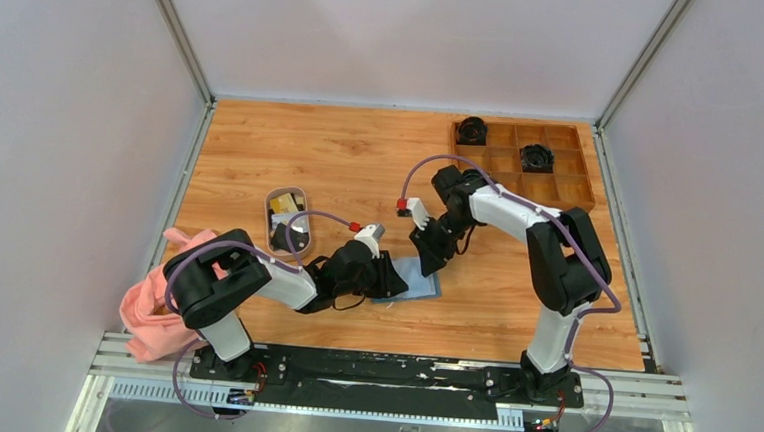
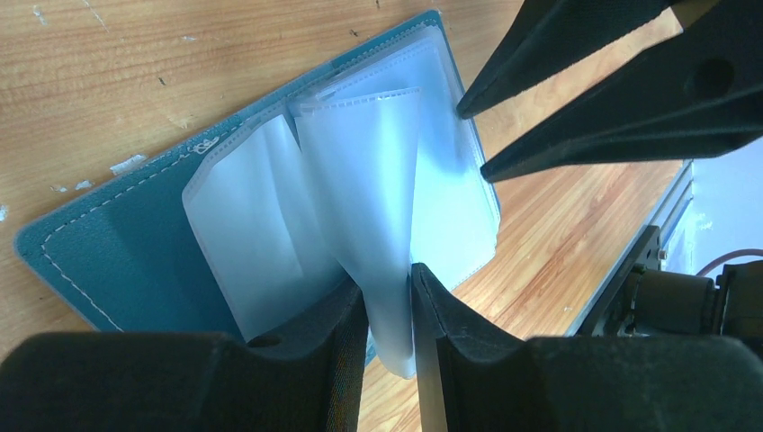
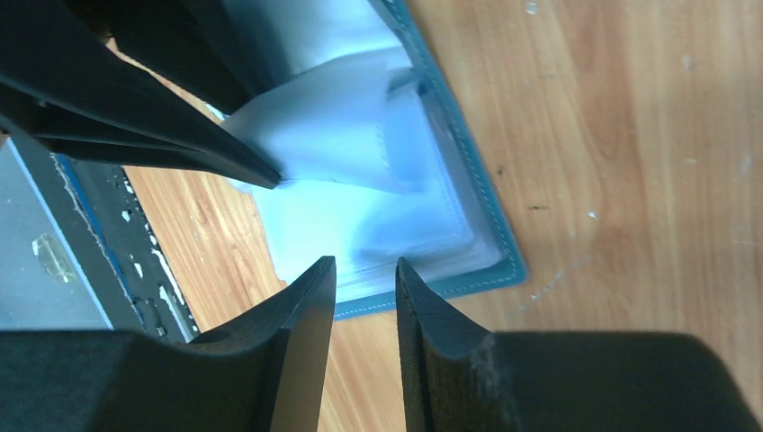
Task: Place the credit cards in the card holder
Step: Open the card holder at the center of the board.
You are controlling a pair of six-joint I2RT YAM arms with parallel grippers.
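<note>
Looking at a small flat teal-blue folding card holder (image 1: 416, 280), spread open on the light wooden table (image 1: 342, 143), front middle, right between the two arms. Between the part-open jaws of the left gripper (image 2: 389, 290): one floppy clear plastic pocket sleeve (image 2: 360, 180), standing upright off the other pockets. Hovering just over the holder's outer edge with the right gripper (image 3: 364, 265), jaws apart, nothing between them, tips close to that raised sleeve. Off to the left, spotted a small oval white dish (image 1: 267, 214) with yellowish rectangular plastic credit cards (image 1: 280, 206) inside, well apart from the holder. Can't tell how many, too small.
</note>
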